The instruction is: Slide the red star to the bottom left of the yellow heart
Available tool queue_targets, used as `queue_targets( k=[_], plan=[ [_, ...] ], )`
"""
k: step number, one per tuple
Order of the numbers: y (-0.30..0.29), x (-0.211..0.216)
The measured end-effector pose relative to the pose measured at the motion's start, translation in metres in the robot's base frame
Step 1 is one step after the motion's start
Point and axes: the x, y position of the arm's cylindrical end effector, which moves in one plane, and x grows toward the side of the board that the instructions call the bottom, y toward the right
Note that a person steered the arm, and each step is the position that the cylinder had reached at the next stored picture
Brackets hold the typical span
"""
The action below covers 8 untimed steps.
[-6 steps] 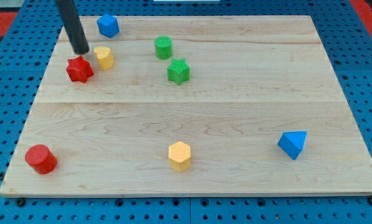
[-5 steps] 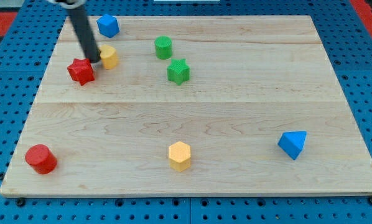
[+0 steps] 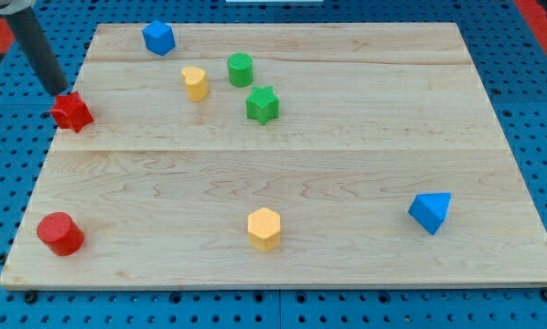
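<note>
The red star (image 3: 72,111) sits at the board's left edge, in the upper part of the view. The yellow heart (image 3: 195,82) stands well to its right and slightly higher. My tip (image 3: 59,92) is just above and left of the red star, touching or nearly touching its top left side. The dark rod rises from it toward the view's top left corner.
A blue block (image 3: 158,37) is at the top left. A green cylinder (image 3: 241,68) and green star (image 3: 262,104) stand right of the heart. A red cylinder (image 3: 60,233) is at bottom left, a yellow hexagon (image 3: 264,228) at bottom centre, a blue triangle (image 3: 431,211) at right.
The red star has slid left to the board's edge. The yellow heart has shifted right. My tip moved from between the two blocks to the star's upper left.
</note>
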Motion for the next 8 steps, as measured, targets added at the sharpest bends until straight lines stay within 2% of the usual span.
queue_targets(
  k=[1, 3, 4, 5, 6, 7, 8],
  plan=[
    [0.02, 0.049],
    [0.068, 0.11],
    [0.1, 0.071],
    [0.146, 0.074],
    [0.137, 0.075],
    [0.032, 0.068],
    [0.015, -0.007]
  ],
)
